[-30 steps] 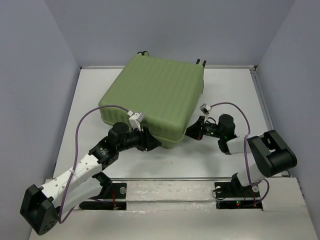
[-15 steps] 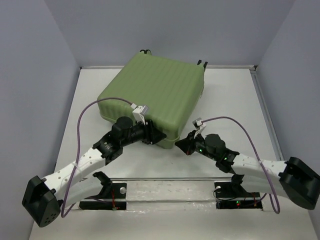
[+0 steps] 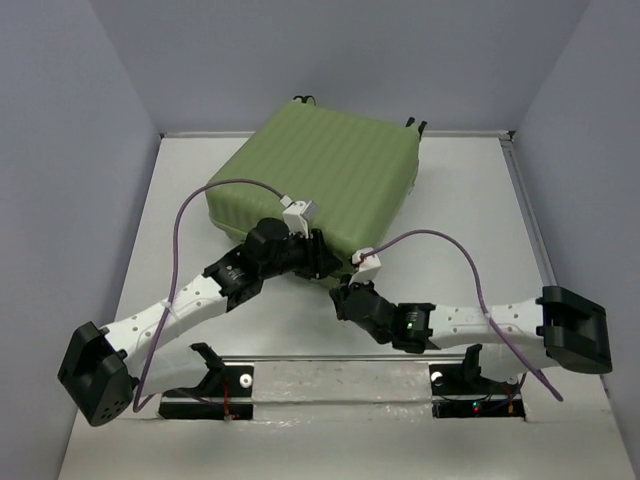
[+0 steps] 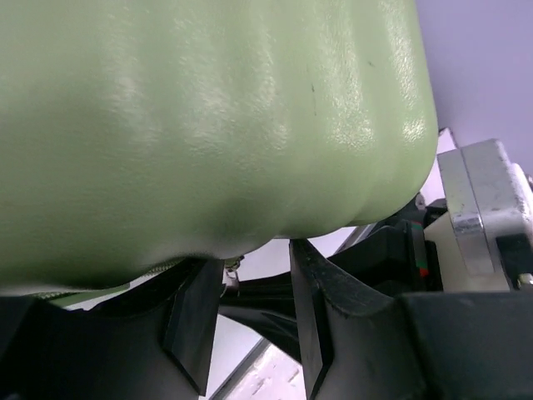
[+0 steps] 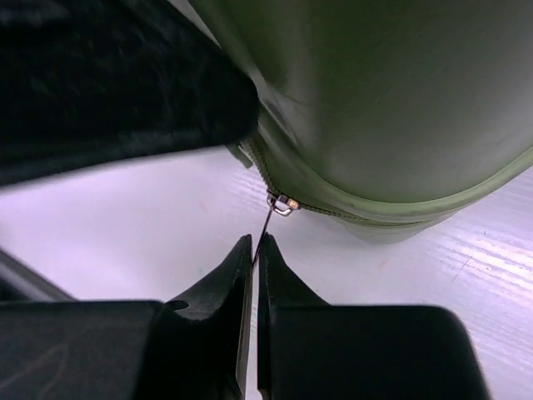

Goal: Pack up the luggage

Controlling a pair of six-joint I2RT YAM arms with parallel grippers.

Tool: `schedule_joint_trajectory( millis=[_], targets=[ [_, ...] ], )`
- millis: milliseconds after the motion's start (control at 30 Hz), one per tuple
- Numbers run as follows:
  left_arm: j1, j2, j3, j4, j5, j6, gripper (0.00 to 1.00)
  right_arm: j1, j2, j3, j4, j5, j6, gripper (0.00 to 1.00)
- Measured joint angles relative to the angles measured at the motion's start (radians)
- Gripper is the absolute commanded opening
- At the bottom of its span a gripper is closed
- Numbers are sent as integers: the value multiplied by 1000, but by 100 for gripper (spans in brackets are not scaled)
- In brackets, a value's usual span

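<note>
green luggage being zipped up, both arms at its near corner

the luggage (image 3: 320, 175) sat closed toward the back of the bench (image 3: 470, 210), turned at an angle so one corner pointed at the arms. the left gripper (image 3: 316, 258) was right up against that near corner. on its wrist cam the fingers (image 4: 193, 321) stood apart under the bulge of the ribbed shell, with nothing pinched between them as far as i could see. the right arm reached across low over the bench, and the right gripper (image 3: 343, 297) sat just off the same corner. its fingers were squeezed together on the thin zipper pull (image 5: 266, 223), which hung from the zipper (image 5: 350, 212) running round the shell's edge.
</note>
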Motion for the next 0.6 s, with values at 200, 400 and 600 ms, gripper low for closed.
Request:
schedule_joint_trajectory(
  millis=[200, 400, 600],
  targets=[
    [-82, 21, 76, -58, -55, 1, 86, 60, 127, 57, 34, 230, 117, 7],
    [1, -9, 363, -410, -102, 41, 99, 60, 150, 25, 163, 237, 154, 7],
    [455, 90, 757, -387, -256, 193, 99, 58, 103, -45, 246, 164, 180, 7]
  ],
)
